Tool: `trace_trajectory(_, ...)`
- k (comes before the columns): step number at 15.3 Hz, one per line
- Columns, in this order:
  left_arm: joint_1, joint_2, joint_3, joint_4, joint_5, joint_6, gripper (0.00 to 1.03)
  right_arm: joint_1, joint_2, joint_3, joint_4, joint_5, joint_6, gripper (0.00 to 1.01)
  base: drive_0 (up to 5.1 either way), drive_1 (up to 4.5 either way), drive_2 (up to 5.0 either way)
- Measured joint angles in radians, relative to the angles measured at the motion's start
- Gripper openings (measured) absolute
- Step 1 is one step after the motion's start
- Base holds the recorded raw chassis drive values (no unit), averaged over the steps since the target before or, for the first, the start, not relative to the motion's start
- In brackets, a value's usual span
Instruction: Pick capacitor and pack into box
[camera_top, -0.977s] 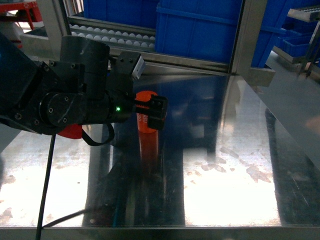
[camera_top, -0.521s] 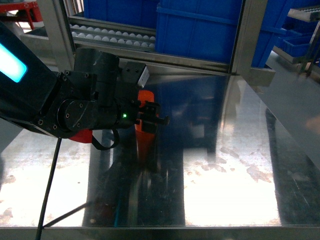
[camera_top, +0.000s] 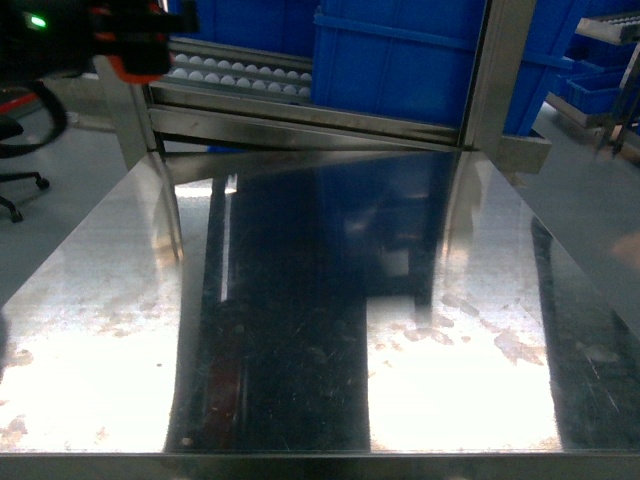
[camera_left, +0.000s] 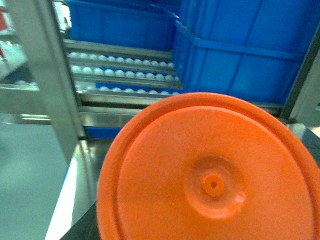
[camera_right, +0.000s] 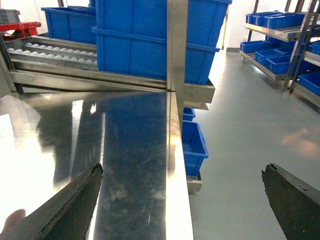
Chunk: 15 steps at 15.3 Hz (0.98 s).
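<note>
Head view: the left gripper (camera_top: 130, 45) sits at the upper-left corner above the steel table (camera_top: 330, 330), a strip of orange capacitor (camera_top: 135, 68) visible at it. Left wrist view: the capacitor's round orange end face (camera_left: 212, 175) fills the frame, so the gripper appears clamped on it, blue bins (camera_left: 240, 50) behind. Right wrist view: the right gripper (camera_right: 185, 200) has its fingers (camera_right: 70, 205) spread wide apart.

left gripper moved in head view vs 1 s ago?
Yes. The left gripper has gone up and left, from over the middle of the steel table to the top-left corner, by the roller rack, carrying the orange capacitor.
</note>
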Motion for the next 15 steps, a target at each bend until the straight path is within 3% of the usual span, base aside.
trace_trajectory(4,-0.011,-0.484,-0.373,-0.014,-0.185,0.037,0.45,0.0,0.0,0.0,0.0,0.0,0.0,0.98,0.0,0.0,0.0)
trace_trajectory(7,-0.108,-0.867,-0.555,-0.192,-0.377,0.037,0.45,0.0,0.0,0.0,0.0,0.0,0.0,0.98,0.0,0.0,0.0)
trace_trajectory(11,-0.115,-0.895,-0.556,-0.188,-0.389,0.037,0.44,0.0,0.0,0.0,0.0,0.0,0.0,0.98,0.0,0.0,0.0)
trace_trajectory(12,-0.103,-0.911,-0.546,-0.251,-0.352,0.033,0.44,0.0,0.0,0.0,0.0,0.0,0.0,0.98,0.0,0.0,0.0)
trace_trajectory(13,-0.062,-0.959,-0.561,-0.341,-0.241,0.026,0.44,0.0,0.0,0.0,0.0,0.0,0.0,0.98,0.0,0.0,0.0)
trace_trajectory(15,0.007,-1.043,-0.665,-0.34,-0.14,0.018,0.44,0.0,0.0,0.0,0.0,0.0,0.0,0.98,0.0,0.0,0.0)
